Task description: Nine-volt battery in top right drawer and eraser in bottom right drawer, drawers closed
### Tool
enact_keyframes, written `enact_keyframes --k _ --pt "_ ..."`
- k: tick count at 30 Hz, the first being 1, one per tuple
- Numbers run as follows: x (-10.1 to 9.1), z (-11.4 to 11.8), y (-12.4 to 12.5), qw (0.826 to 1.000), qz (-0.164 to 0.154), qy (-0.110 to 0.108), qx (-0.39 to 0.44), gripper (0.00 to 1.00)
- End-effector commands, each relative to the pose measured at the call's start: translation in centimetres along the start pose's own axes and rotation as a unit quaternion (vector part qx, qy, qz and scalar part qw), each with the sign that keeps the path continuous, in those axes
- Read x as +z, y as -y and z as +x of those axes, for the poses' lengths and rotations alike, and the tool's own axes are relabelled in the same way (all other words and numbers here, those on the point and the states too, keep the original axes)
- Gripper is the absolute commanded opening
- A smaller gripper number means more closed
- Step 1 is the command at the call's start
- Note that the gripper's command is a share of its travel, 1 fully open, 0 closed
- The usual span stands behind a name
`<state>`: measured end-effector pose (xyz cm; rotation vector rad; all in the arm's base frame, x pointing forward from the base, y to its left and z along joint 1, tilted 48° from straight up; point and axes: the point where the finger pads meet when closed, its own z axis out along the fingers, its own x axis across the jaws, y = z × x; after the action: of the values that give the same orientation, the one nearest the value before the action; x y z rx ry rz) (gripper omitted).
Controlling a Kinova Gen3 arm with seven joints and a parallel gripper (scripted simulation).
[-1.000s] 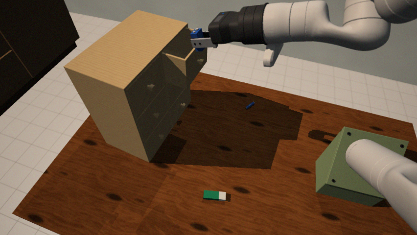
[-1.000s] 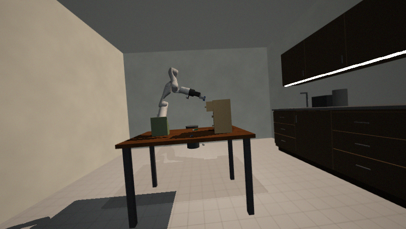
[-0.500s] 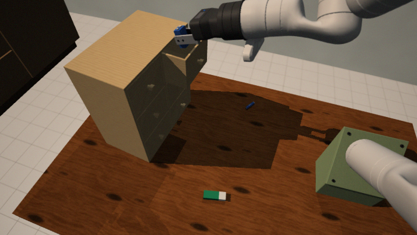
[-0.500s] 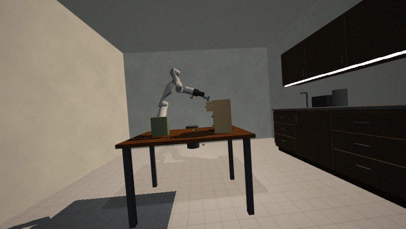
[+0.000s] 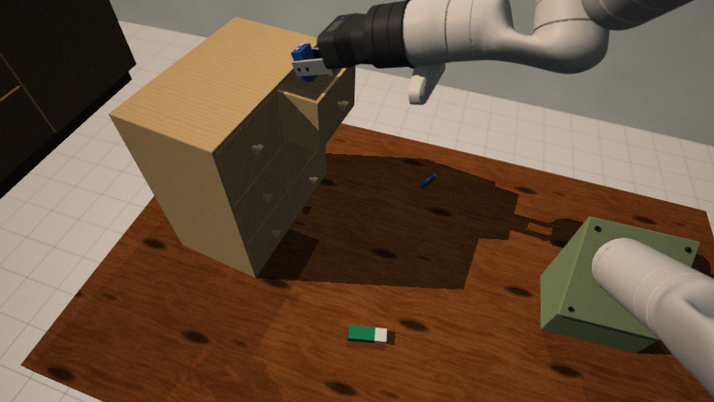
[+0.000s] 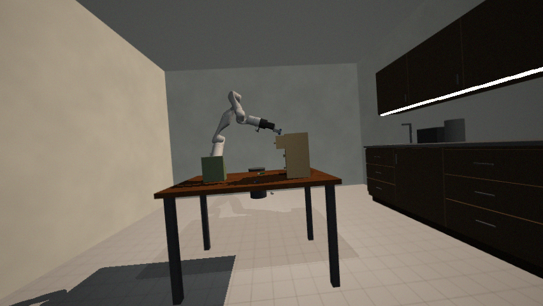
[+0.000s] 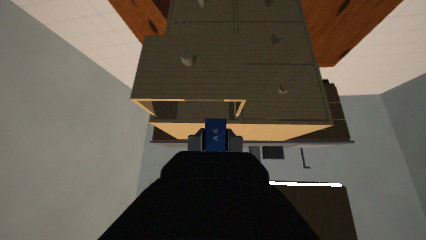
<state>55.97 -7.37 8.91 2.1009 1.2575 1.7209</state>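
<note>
While jaws (image 5: 307, 65) (image 6: 279, 131) grip battery (image 5: 302, 53) (image 6: 280, 131) (image 7: 215, 135), eraser (image 5: 367, 334) (image 6: 260, 173) on table (image 5: 449, 369) (image 6: 243, 186)

"What colour is the arm?"
"Pale grey-white (image 5: 474, 32) (image 6: 224, 123), rounded, smooth segments, thin seam lines round them."
"And its far end?"
"A ribbed black collar (image 5: 388, 34), then an angular black gripper (image 5: 302, 64) (image 6: 278, 131) (image 7: 215, 136) with light-grey fingers, dark dots on one."

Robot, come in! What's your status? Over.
Gripper shut on nine-volt battery. Top right drawer open. Eraser on table. Nothing visibly blocking.
</note>
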Motion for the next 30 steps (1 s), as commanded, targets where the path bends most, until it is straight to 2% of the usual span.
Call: enact_keyframes --k 1,18,21,22,23,26,27,28,29,30 --pt "-0.02 -0.02 -0.11 1.0 -0.001 0.0 0.0 0.51" --pt "-0.02 -0.02 -0.11 1.0 -0.001 0.0 0.0 0.51" --pt "-0.02 -0.02 -0.11 1.0 -0.001 0.0 0.0 0.63" --pt "-0.02 -0.02 -0.11 1.0 -0.001 0.0 0.0 0.63" --pt "-0.02 -0.02 -0.11 1.0 -0.001 0.0 0.0 0.69" --pt "-0.02 -0.02 -0.11 1.0 -0.001 0.0 0.0 0.75" --pt "-0.02 -0.02 -0.11 1.0 -0.001 0.0 0.0 0.81" --pt "-0.02 -0.02 -0.11 1.0 -0.001 0.0 0.0 0.81" --pt "-0.02 -0.02 -0.11 1.0 -0.001 0.0 0.0 1.0" --pt "-0.02 -0.02 -0.11 1.0 -0.001 0.0 0.0 1.0"
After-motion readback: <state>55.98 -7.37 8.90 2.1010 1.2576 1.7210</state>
